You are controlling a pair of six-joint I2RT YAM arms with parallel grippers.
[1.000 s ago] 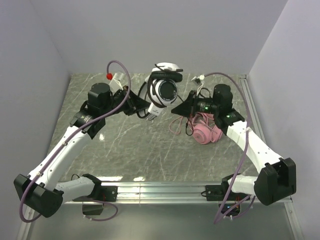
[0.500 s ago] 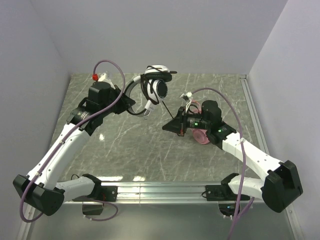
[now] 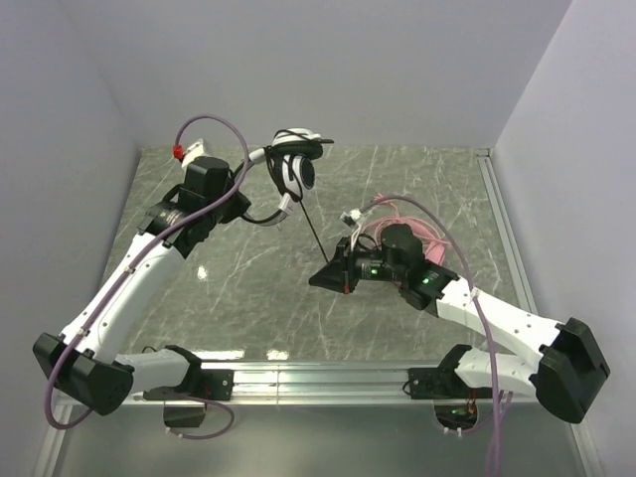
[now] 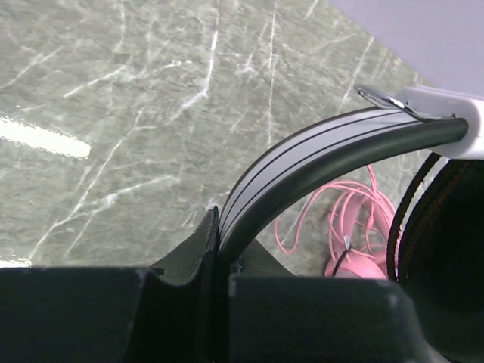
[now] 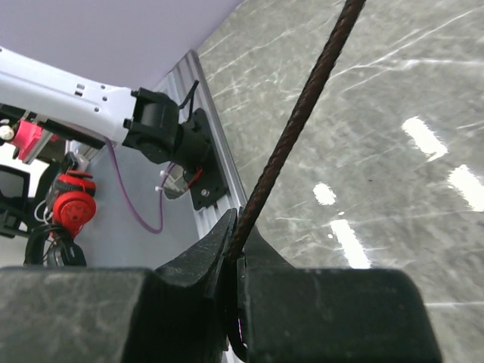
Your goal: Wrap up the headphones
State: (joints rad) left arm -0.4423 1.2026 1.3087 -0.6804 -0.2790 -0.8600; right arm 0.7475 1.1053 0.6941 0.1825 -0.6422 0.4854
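Note:
The black-and-white headphones [image 3: 296,159] hang above the back of the table, and my left gripper [image 3: 248,174] is shut on their headband [image 4: 302,151]. The left wrist view has the jaws [image 4: 221,234] clamped on that grey-and-black band, with a black ear cup [image 4: 446,249] at the right. Their black cable [image 3: 313,229] runs taut down to my right gripper [image 3: 320,280], which is shut on it [image 5: 236,227]. The pink headphones [image 3: 390,221] lie on the table with their pink cable [image 3: 427,221] in loose loops, half hidden behind my right arm.
The marble table top [image 3: 248,298] is bounded by grey walls at the left, back and right. An aluminium rail [image 3: 318,378] runs along the near edge, with my left arm's base [image 5: 162,128] mounted on it. The pink cable [image 4: 355,204] lies below the raised headband.
My left gripper carried the black-and-white headphones left and back. My right gripper moved toward the front left off the pink headphones, drawing the black cable out straight.

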